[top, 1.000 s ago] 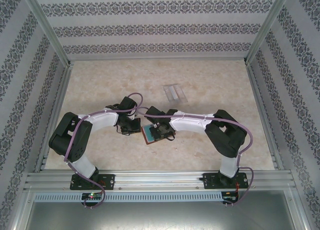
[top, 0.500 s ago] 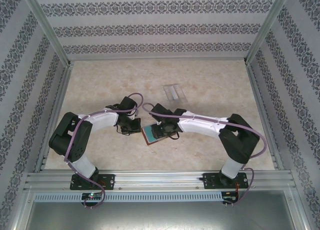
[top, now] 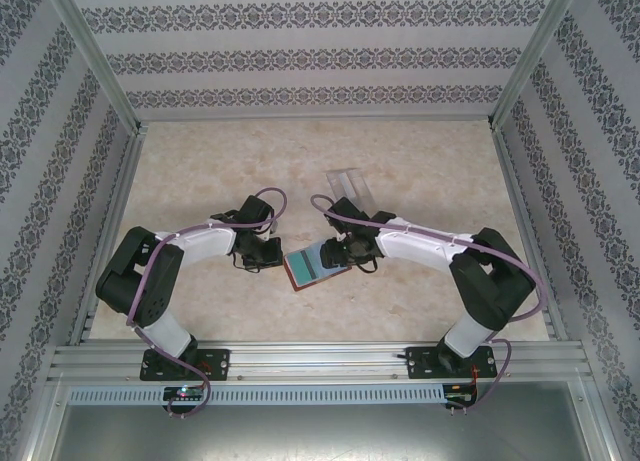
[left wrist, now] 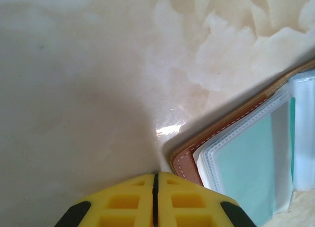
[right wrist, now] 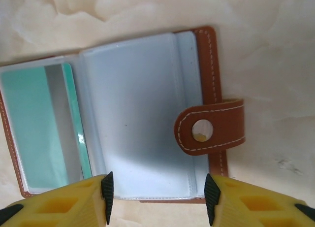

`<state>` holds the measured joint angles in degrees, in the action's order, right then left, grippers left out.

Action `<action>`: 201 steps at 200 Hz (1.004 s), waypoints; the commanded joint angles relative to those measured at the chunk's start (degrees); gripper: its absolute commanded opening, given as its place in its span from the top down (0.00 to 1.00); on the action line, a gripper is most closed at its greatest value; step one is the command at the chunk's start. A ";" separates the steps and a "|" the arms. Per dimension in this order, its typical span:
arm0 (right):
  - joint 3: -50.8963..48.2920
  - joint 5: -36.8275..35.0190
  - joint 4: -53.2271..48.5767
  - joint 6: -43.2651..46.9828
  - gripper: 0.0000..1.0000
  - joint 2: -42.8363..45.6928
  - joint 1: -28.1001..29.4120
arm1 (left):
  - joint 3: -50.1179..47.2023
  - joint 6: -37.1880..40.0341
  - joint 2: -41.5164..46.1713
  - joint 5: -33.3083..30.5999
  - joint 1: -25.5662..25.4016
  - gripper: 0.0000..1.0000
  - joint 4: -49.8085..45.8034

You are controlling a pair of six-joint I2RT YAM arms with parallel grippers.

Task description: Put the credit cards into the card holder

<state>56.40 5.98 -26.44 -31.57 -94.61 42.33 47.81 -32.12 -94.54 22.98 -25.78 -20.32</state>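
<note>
The card holder [right wrist: 204, 54] is laid open and flat on the table, its clear sleeves turned upward. In the left-hand sleeve a teal card [right wrist: 29, 123] is lodged; the wider sleeve [right wrist: 133, 109] beside it is seen to be blank and pale. The clasp tab [right wrist: 224, 126] is folded inward over the holder's right brown edge, its round snap hole facing up. A clear plastic case [top: 350, 186] lies farther back on the table, well apart from the holder — whether anything is kept in it cannot be told.

The right gripper [right wrist: 157, 197] is held above the holder's near edge, its yellow fingers spread apart and nothing grasped between them. The left gripper [left wrist: 155, 197] is clenched, its two fingers [left wrist: 123, 202] pressed together on nothing; the holder's stitched brown corner is seen just beside their tips, though whether it is touched cannot be told. From above, the holder is found between the two grippers, near the middle of the table.

The table [top: 200, 171] is covered in a pale, marbled beige surface. It is enclosed by walls [top: 320, 61] papered in grey ornamental stripes, with aluminium rails [top: 320, 359] at the near edge.
</note>
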 commanded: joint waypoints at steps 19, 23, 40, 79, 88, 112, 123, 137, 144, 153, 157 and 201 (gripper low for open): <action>-2.04 5.42 3.56 -0.79 0.60 -1.01 -1.44 | -2.02 -0.48 -2.10 3.00 -2.35 0.91 6.88; -2.15 5.49 3.65 -0.77 0.61 -1.02 -1.37 | -2.18 -0.57 -2.07 2.92 -2.38 0.91 7.08; -1.91 4.88 3.26 -0.37 0.60 -1.94 -1.39 | -1.56 -0.16 -2.70 3.10 -2.41 0.91 6.50; -2.02 3.65 3.29 -0.25 0.54 -3.04 -1.29 | -1.09 -0.20 -2.92 3.10 -2.39 0.91 6.25; -2.15 2.73 2.98 -0.22 0.52 -3.20 -1.28 | -0.73 0.03 -3.19 3.20 -2.39 0.91 5.76; -2.71 2.63 3.27 -0.25 0.52 -2.55 -1.20 | -0.97 -0.41 -3.02 3.13 -2.35 0.91 6.11; -2.87 2.64 3.41 -0.18 0.52 -2.43 -1.20 | -0.77 -0.27 -3.26 3.14 -2.36 0.91 5.67; -3.19 3.89 3.89 -0.57 0.56 -2.51 -1.21 | -0.74 -0.25 -3.32 3.30 -2.37 0.91 5.20; -3.31 4.97 4.64 -0.91 0.58 -2.51 -1.09 | -1.05 -0.42 -3.15 3.19 -2.41 0.91 5.45; -3.53 6.29 5.43 -1.23 0.60 -2.68 -0.79 | -1.47 -0.81 -3.00 3.12 -2.41 0.91 6.10; -3.51 6.76 5.80 -1.29 0.61 -2.77 -0.72 | -1.64 -0.92 -3.02 3.11 -2.35 0.91 6.28; -4.90 14.62 12.63 -4.20 0.65 -1.96 -0.70 | -1.62 -1.67 -3.54 3.37 -2.44 0.91 7.26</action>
<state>52.93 14.35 -18.55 -33.30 -97.06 41.23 47.48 -32.67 -94.70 23.73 -25.80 -19.05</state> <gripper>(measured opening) 0.354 0.092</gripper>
